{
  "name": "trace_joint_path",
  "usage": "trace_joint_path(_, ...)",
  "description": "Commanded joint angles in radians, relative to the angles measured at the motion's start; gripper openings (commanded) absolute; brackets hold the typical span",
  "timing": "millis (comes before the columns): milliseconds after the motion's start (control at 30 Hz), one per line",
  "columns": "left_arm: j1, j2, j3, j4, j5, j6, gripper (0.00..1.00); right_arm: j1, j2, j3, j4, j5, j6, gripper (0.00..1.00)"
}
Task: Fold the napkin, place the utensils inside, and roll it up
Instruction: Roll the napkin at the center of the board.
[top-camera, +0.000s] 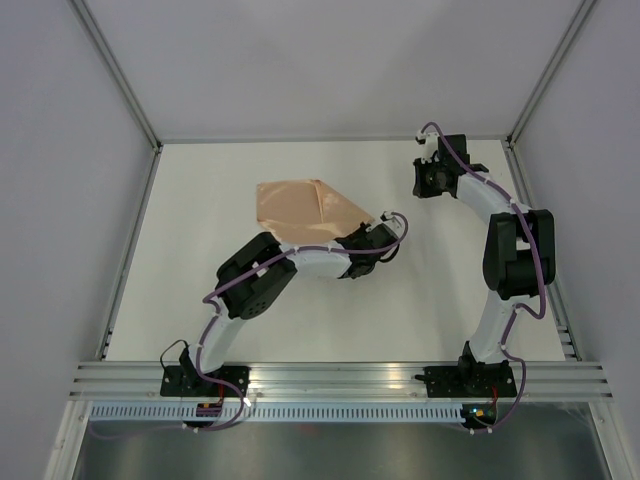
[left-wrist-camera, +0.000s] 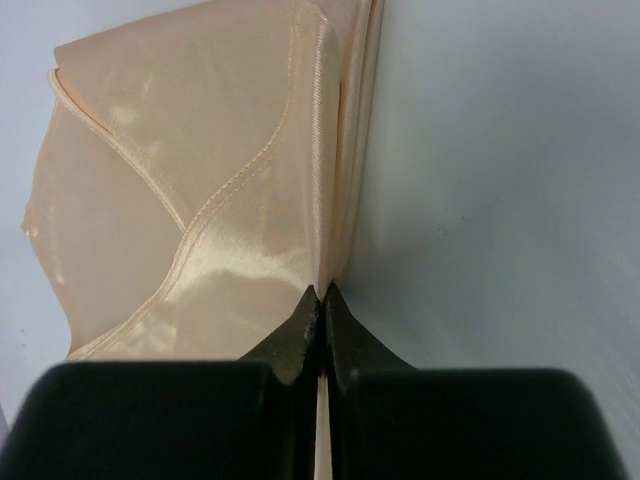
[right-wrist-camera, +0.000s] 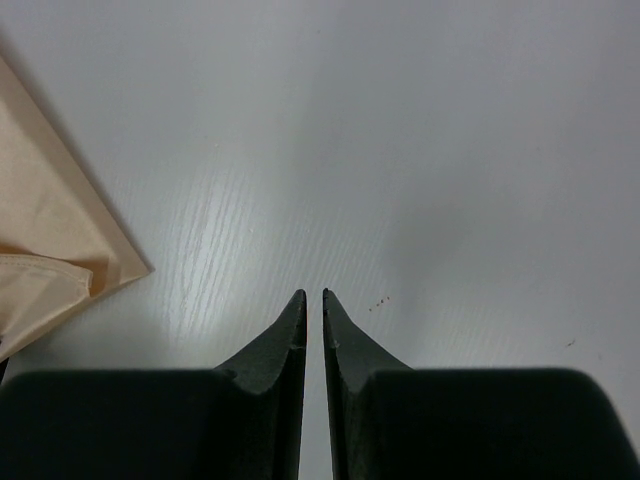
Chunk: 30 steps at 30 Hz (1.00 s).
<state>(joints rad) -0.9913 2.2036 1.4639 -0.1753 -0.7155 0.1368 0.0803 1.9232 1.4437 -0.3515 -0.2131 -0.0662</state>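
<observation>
- We have the left gripper (left-wrist-camera: 320, 297) closed tight on the napkin (top-camera: 305, 208). It pinches a thin stack of layers at the cloth's right-hand edge.
- The napkin lies on the table (top-camera: 410, 310), left of centre in the far half. It is already partly folded, with hemmed flaps lying over one another.
- The relation that counts: all the loose cloth spreads left and away from our left fingertips. The folded edge runs straight ahead of them in the left wrist view. We judge the next fold must carry the pinched edge leftward, over the cloth's own body.
- The left arm is touching the napkin. The right gripper (right-wrist-camera: 312, 297) hangs well apart, near the far right corner, all but closed with a thin slit between its fingers, and empty. Only a napkin corner shows at the left of its view.
- The table is white, smooth and faintly grained, so thin satin-like cloth will probably slide rather than stay put.
- We see no utensils in any view.
- Open table lies to the left and in front of the cloth, with grey walls beyond.
</observation>
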Motion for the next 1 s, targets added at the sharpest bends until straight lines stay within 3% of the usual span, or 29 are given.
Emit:
trace_joint_path(0, 0.025, -0.004, -0.056, -0.049, 0.175, -0.003, 0.02, -0.005, -0.05, -0.011, 0.014, -0.015, -0.015, 0.16)
trace_joint_path(367, 0.034, -0.1, -0.158, -0.047, 0.402, 0.015, 0.02, -0.007, -0.116, -0.074, 0.011, -0.043, -0.087, 0.15)
trace_joint_path(600, 0.045, -0.177, -0.247, -0.055, 0.519, -0.009, 0.02, -0.007, -0.17, -0.14, 0.023, -0.146, -0.156, 0.15)
trace_joint_path(967, 0.091, -0.39, -0.393, -0.112, 0.815, 0.011, 0.02, -0.005, -0.26, -0.229, -0.013, -0.256, -0.233, 0.16)
